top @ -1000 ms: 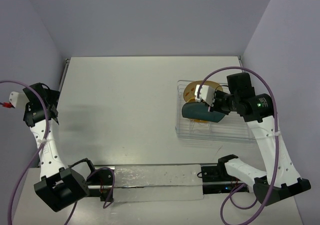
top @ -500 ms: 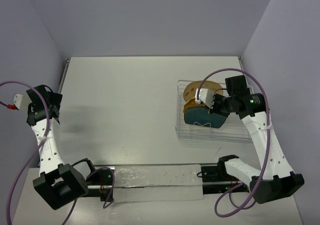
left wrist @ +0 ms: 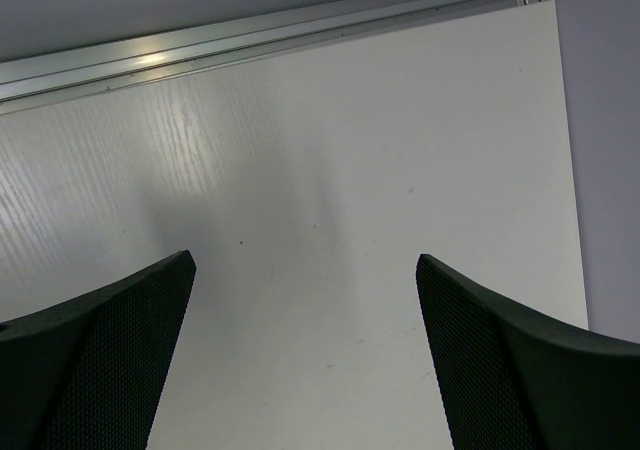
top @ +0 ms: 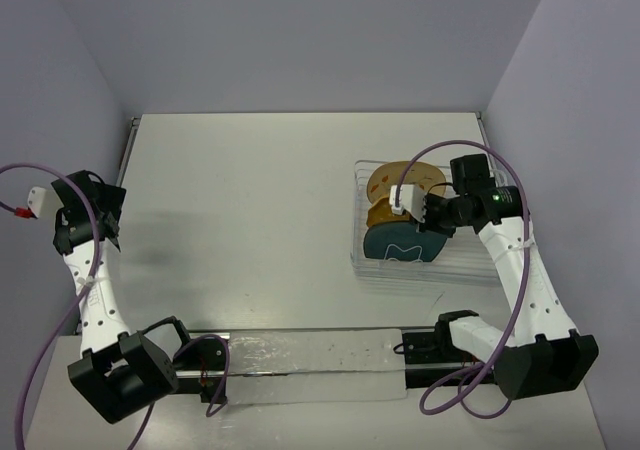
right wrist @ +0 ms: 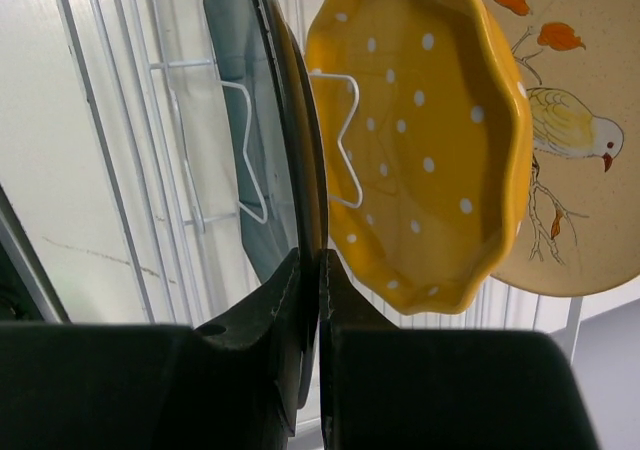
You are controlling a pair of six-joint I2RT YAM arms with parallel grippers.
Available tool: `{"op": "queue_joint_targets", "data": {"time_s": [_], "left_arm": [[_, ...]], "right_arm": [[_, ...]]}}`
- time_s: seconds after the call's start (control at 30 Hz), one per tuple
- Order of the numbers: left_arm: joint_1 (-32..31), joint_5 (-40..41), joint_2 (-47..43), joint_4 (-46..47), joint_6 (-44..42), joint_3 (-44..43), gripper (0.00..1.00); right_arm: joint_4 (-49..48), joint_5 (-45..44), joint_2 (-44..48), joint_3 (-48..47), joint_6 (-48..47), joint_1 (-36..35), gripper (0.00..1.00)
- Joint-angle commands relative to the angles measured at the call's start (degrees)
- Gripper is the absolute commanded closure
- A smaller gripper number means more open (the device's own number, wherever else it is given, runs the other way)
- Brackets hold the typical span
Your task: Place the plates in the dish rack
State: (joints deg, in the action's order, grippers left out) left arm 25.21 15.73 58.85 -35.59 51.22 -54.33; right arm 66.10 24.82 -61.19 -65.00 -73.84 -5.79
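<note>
The right claw (top: 430, 217) is clenched on the upper rim of the dark teal plate (top: 403, 242). In the right wrist view the two fingers (right wrist: 250, 320) press the thin edge of this plate (right wrist: 250, 140) from both sides, with no gap to see. The plate stands upright on its edge in the dish rack (top: 357, 260), in the row nearest to the arm bases, with a white wavy wire (right wrist: 245, 150) just beside its face.

Behind it stands the yellow-orange dotted plate (right wrist: 430, 140), its scalloped rim very close to the teal rim; I cannot tell whether they touch. Behind that one is the cream plate (right wrist: 570, 120) with a bird and leaves. From above, the three plates stand in one line at the left half of the rack, the cream one (top: 400, 177) farthest. The right half of the rack shows only wires.

The rack sits near the right edge of the counter (top: 250, 200). A wide stretch of counter lies between the rack and the left arm.

The left claw (left wrist: 305, 270) is released, fingers wide apart, above the counter near its left edge.
</note>
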Motion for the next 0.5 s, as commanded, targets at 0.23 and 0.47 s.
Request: {"op": "queue_joint_targets", "data": {"time_s": [0.23, 0.47], "left_arm": [[0.0, -2.6, -1.3, 3.0, -2.4, -0.2, 0.01], [0.0, -3.3, -2.8, 3.2, -2.6, 0.3, 0.01]], "right_arm": [[-3.0, 4.7, -1.1, -2.9, -2.3, 0.5, 0.30], [-4.9, 2.3, 0.9, -12.4, 3.8, 0.5, 0.00]]}}
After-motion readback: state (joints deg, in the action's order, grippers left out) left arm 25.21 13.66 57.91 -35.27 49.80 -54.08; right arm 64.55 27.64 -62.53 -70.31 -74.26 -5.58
